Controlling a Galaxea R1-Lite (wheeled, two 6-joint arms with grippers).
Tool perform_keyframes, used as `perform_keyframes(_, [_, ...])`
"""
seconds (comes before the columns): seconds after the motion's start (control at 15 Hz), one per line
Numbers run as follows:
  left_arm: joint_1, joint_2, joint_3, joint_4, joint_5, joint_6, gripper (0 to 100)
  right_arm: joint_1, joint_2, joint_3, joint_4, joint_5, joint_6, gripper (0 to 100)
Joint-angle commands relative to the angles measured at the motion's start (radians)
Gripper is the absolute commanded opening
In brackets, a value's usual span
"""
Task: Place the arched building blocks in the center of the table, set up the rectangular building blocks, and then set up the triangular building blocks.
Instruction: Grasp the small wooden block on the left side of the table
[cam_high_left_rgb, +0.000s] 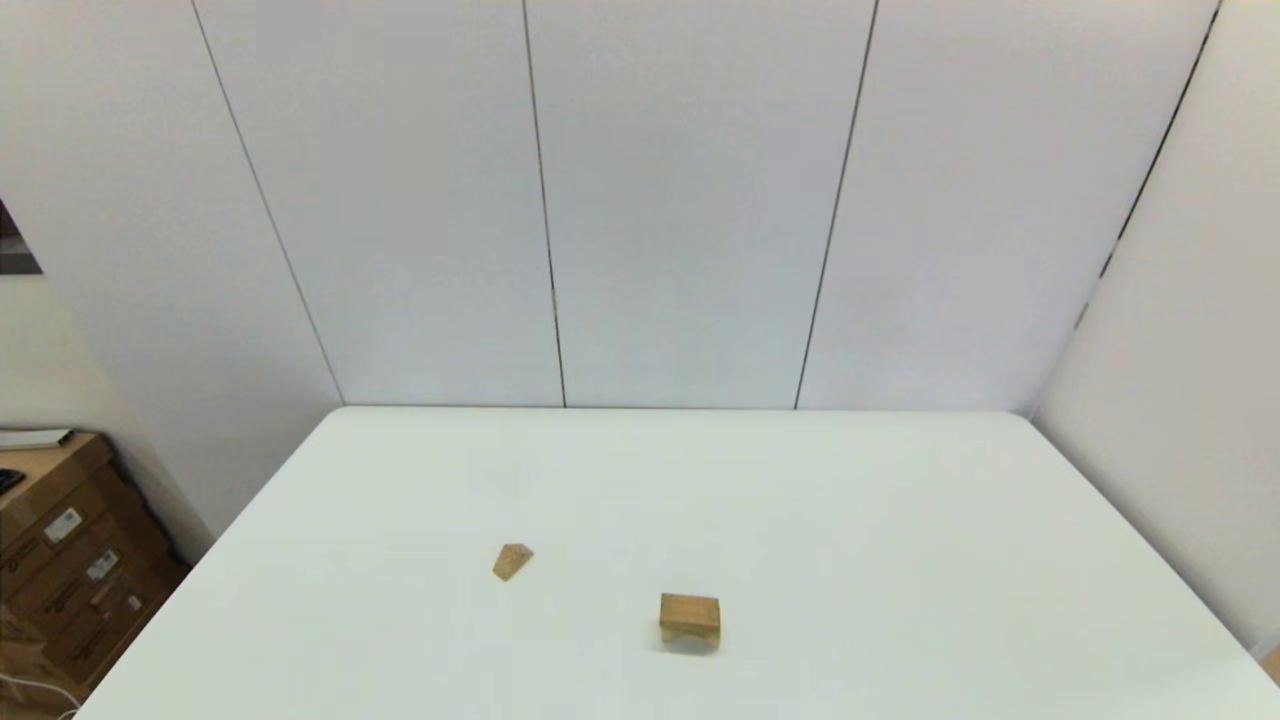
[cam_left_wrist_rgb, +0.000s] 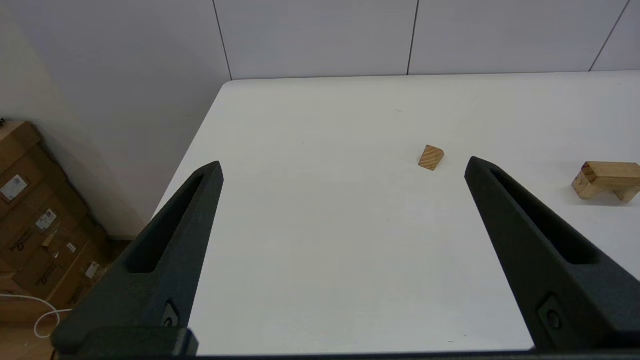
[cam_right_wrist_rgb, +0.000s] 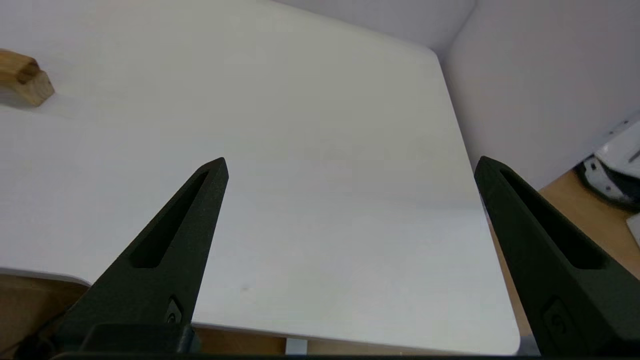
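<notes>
While both arms sit parked off the table, we see left gripper and right gripper spread wide, empty | rectangular block atop arched block mid-table | triangular block apart, leftward

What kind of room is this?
Probably a robot test room or lab: a bare white smooth-topped table against plain white wall panels, stacked cardboard boxes on the floor, and small light-wood building blocks laid out.
</notes>
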Motion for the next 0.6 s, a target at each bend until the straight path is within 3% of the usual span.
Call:
perform_keyframes(0.07, [0.000, 0.002, 0.000, 0.001, 0.001, 0.000, 100, 0.009, -0.133, 0.001, 0.010, 0.104, -0.044, 100])
perform_keyframes(0.6, [0.000, 0.002, 0.000, 0.001, 0.001, 0.000, 100, 0.009, -0.133, 0.004, 0.006, 0.104, -0.045, 100])
